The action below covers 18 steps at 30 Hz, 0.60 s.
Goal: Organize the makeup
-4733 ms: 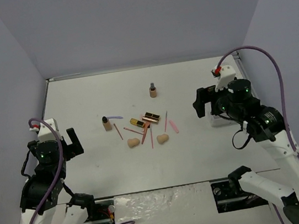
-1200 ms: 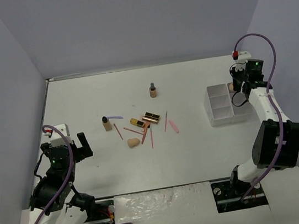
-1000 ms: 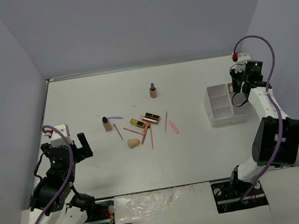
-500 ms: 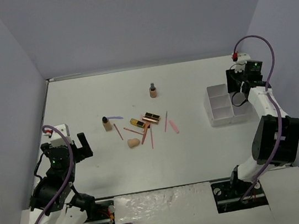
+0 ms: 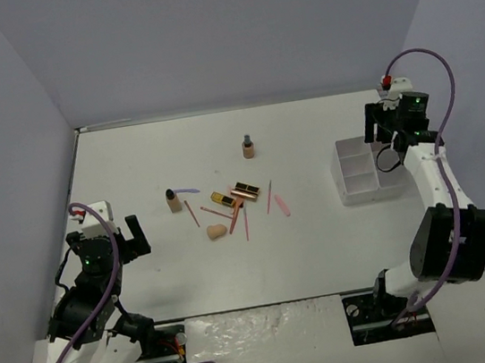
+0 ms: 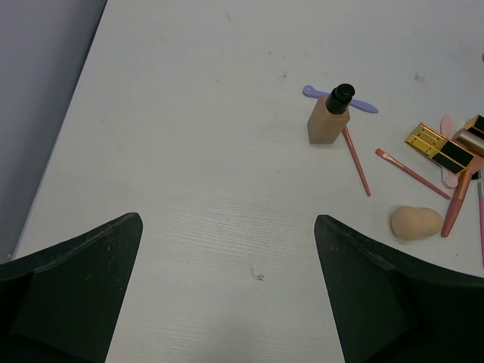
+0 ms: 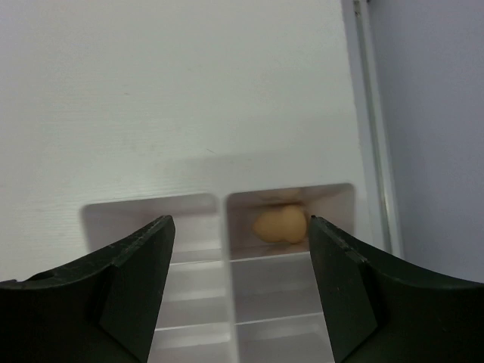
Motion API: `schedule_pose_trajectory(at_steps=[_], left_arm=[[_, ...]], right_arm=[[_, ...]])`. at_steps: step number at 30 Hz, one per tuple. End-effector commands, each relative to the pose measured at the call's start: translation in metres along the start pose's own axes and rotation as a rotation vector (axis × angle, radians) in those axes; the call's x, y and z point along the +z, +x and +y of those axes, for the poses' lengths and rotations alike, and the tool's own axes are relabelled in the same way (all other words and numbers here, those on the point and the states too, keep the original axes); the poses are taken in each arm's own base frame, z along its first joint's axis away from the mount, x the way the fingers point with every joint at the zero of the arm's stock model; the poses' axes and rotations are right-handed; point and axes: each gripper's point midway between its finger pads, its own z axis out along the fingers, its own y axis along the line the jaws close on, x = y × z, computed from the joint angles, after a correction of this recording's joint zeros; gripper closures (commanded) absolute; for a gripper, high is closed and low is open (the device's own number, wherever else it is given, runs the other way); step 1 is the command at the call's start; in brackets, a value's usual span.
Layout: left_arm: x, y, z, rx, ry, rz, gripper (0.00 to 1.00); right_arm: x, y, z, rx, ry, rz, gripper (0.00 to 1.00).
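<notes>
The makeup lies mid-table: a tan bottle (image 5: 173, 200) with a lilac stick (image 5: 188, 191) beside it, a second tan bottle (image 5: 248, 148) farther back, gold-black lipstick tubes (image 5: 244, 187), pink sticks (image 5: 245, 222) and a peach sponge (image 5: 217, 231). The left wrist view shows the near bottle (image 6: 330, 118), sponge (image 6: 415, 222) and tubes (image 6: 437, 146). Another peach sponge (image 7: 280, 224) lies in the far right compartment of the white tray (image 5: 358, 185). My right gripper (image 5: 384, 125) is open and empty above the tray's far end. My left gripper (image 5: 131, 239) is open and empty, left of the pile.
Grey walls close the table on the left, back and right. The tray (image 7: 198, 261) sits near the right wall, its other visible compartments bare. The table's right edge strip (image 7: 369, 113) runs close beside the tray.
</notes>
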Motion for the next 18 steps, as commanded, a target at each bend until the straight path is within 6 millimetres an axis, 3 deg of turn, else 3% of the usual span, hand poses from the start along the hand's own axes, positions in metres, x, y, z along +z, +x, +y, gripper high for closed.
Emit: schedule_pose_trajectory(at_steps=[1, 5, 9, 11, 18], left_arm=[[0.002, -0.021, -0.005, -0.015, 0.01, -0.059, 0.03], [0.004, -0.02, -0.005, -0.014, 0.004, -0.048, 0.03], [0.006, -0.019, -0.006, -0.013, 0.004, -0.035, 0.03], [0.006, -0.019, -0.007, -0.012, 0.002, -0.029, 0.03], [0.005, -0.02, -0.004, -0.017, -0.008, -0.028, 0.03]], right_arm=[[-0.052, -0.068, 0.086, 0.024, -0.121, -0.199, 0.31], [-0.075, -0.048, 0.176, 0.042, -0.208, -0.179, 0.27], [-0.095, -0.003, 0.263, 0.016, -0.293, -0.116, 0.26], [-0.116, 0.022, 0.317, -0.018, -0.384, -0.09, 0.25], [-0.143, 0.096, 0.433, -0.127, -0.557, -0.017, 0.27]])
